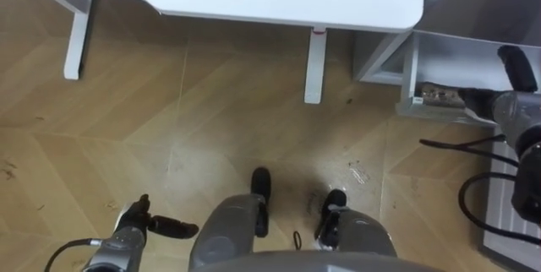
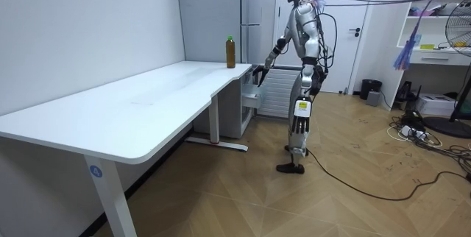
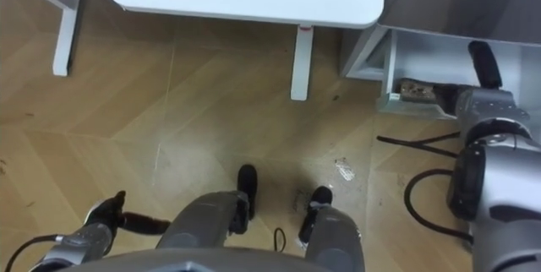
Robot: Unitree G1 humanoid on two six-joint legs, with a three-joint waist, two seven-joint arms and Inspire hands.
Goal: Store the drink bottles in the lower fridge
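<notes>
Room view: table occupies the left half. Bottle stands on its far corner, upper centre. Fridge directly behind.

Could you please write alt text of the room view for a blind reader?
The robot stands at the end of a white desk, its right hand at the open lower door of the grey fridge. A brown bottle stands on the desk's far corner.

This looks like an office room turned into a test space. A long white desk runs along a bare wall, with a tall grey fridge at its end. There's herringbone wood floor, white shelves, a standing fan, and loose cables trailing about.
</notes>
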